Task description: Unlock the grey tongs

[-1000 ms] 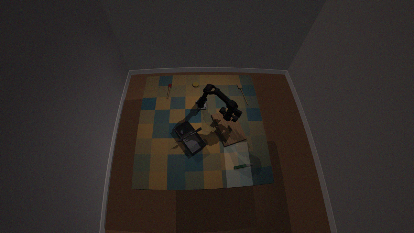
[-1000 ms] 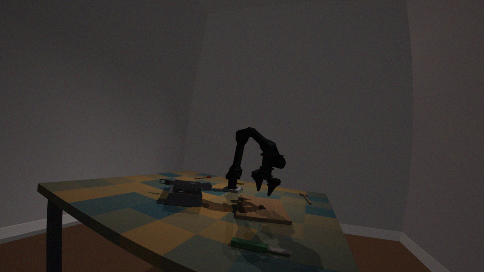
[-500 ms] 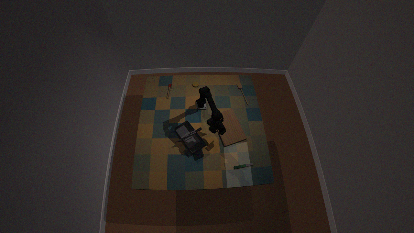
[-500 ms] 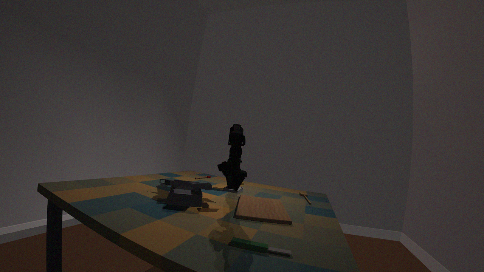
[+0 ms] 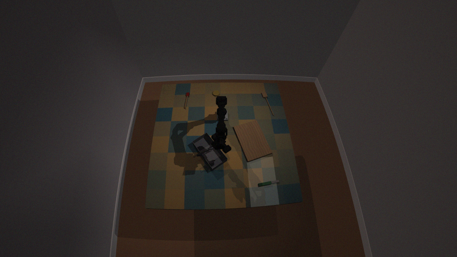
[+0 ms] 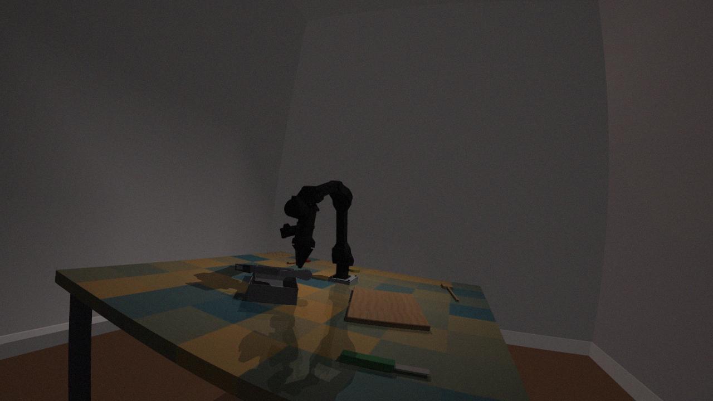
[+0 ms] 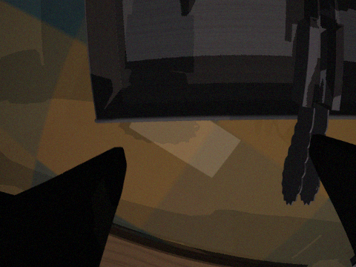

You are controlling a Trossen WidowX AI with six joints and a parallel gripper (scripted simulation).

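The grey tongs (image 5: pixel 204 151) (image 6: pixel 279 272) (image 7: pixel 297 163) lie across the dark roasting tin (image 6: pixel 271 294) (image 7: pixel 230 33), arms close together. Their scalloped tips stick out past the tin's near wall in the wrist view. My gripper (image 6: pixel 299 265) (image 7: pixel 222 150) is open and empty, pointing down above the tongs' tip end. In the wrist view the tongs' tips appear beside my right finger, which overlaps their edge, not centred between the fingers. I cannot tell of any contact. The wooden board (image 5: pixel 252 140) (image 6: pixel 389 309) (image 7: pixel 130 256) lies flat, with nothing on it.
A green-handled tool (image 5: pixel 264 184) (image 6: pixel 366 360) lies in front of the board. A wooden spatula (image 5: pixel 264 94), a yellow disc (image 5: pixel 216 93) and a red-headed tool (image 5: pixel 187 94) lie along the far side. The arm's base plate (image 6: pixel 343 280) stands between tin and disc.
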